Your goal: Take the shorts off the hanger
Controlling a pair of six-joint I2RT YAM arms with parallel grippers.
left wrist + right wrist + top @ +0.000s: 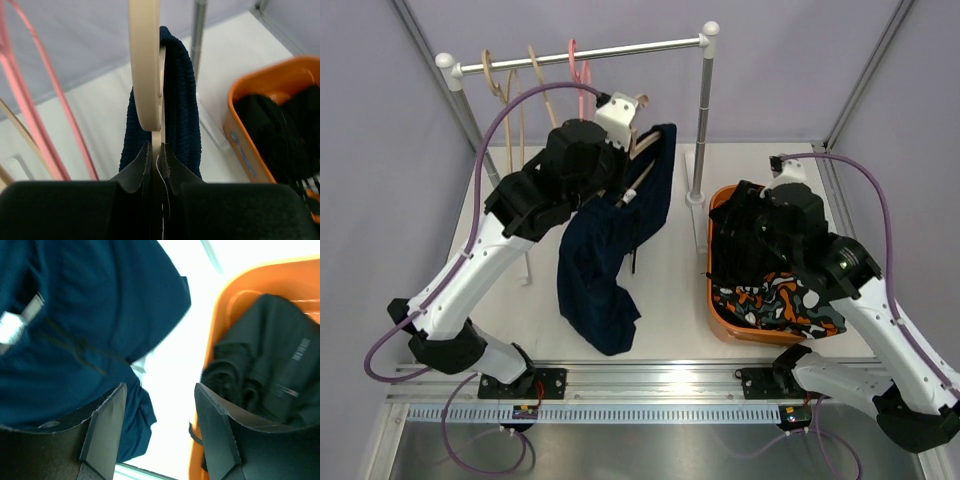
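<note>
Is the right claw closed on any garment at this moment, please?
No, the right claw is open, its two fingers well apart with nothing gripped between them; the dark navy cloth shorts hang beyond them.

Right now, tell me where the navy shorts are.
Top view, centre-left: the navy shorts hang from the cream hanger pinched in the left claw, left of the orange basket.

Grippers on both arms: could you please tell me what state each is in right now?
Left gripper: closed on the cream hanger carrying the navy shorts.
Right gripper: open, holding nothing.
</note>
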